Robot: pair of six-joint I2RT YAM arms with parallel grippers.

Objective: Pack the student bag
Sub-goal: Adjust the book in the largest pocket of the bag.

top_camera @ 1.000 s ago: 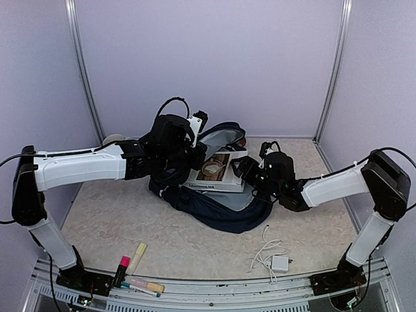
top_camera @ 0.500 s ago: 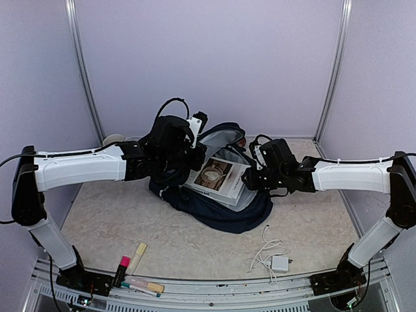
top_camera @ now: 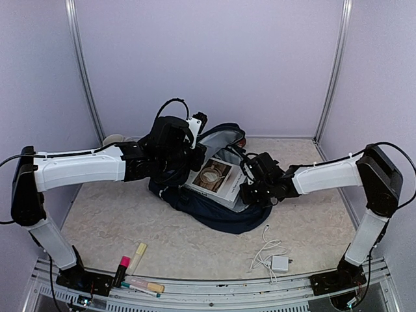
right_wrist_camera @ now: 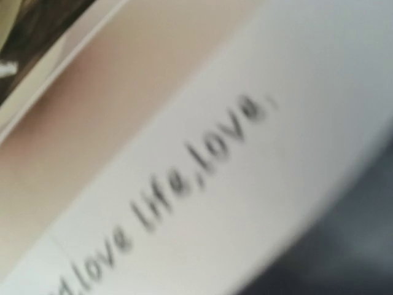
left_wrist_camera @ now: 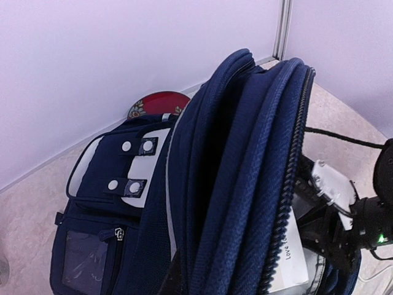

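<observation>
The large dark navy fabric student bag [top_camera: 224, 218] lies at the middle of the beige mottled table [top_camera: 162, 237], toward the far wall, with its main compartment unzipped and its grey-lined flap standing up. In the left wrist view the bag [left_wrist_camera: 245, 153] shows thick padded folds, a zip edge, a white patch with round snaps and a front pocket with a clear window.

A white rectangular book with a picture of a round cup on its cover [top_camera: 218, 177] rests tilted in the open mouth of the bag. The right wrist view is filled by a blurred white strip of the book [right_wrist_camera: 245, 153] bearing printed words.

The left gripper [top_camera: 190, 156] is at the left rim of the opening, its fingers pressed together on the bag's fabric, which runs straight down to the wrist camera. The right gripper [top_camera: 249, 188] sits against the book's right edge; whether its fingers are spread or pinching cannot be told.

A red round object [left_wrist_camera: 156, 104] lies behind the bag by the wall. Near the front edge, well apart from the bag, lie a white charger with coiled cable [top_camera: 279, 262], a pink highlighter [top_camera: 123, 265] and a yellow highlighter [top_camera: 138, 253].
</observation>
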